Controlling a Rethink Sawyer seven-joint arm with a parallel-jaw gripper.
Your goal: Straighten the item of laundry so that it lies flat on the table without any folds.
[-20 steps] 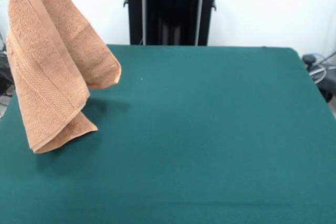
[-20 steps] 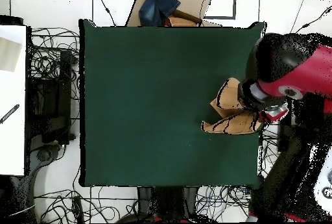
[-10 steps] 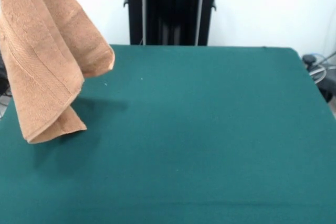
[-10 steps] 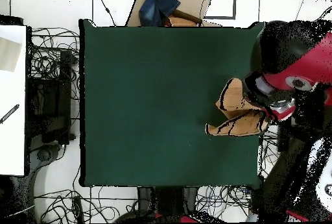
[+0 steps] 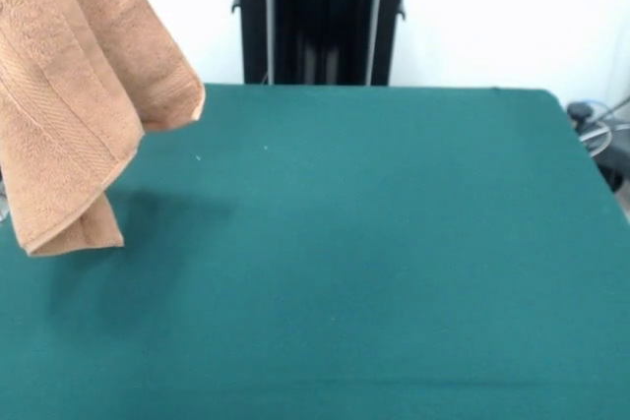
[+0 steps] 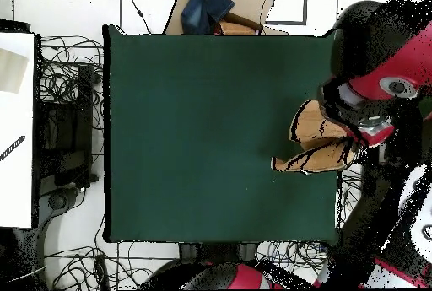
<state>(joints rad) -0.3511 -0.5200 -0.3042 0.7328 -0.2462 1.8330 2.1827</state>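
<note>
We have lifted the towel higher off the tabletop toward its edge; still folded; gripper grip unclear.

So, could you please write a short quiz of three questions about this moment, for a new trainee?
1. True or false: the towel lies flat on the table.
2. In the front view, where does the towel hang?
A. over the table's left edge
B. over the middle
C. over the right edge
3. Fill in: in the overhead view, the arm reaches the towel's ____ end, and the hand shows.

Key: 1 false, it hangs folded in the air. 2 A. 3 top.
</note>
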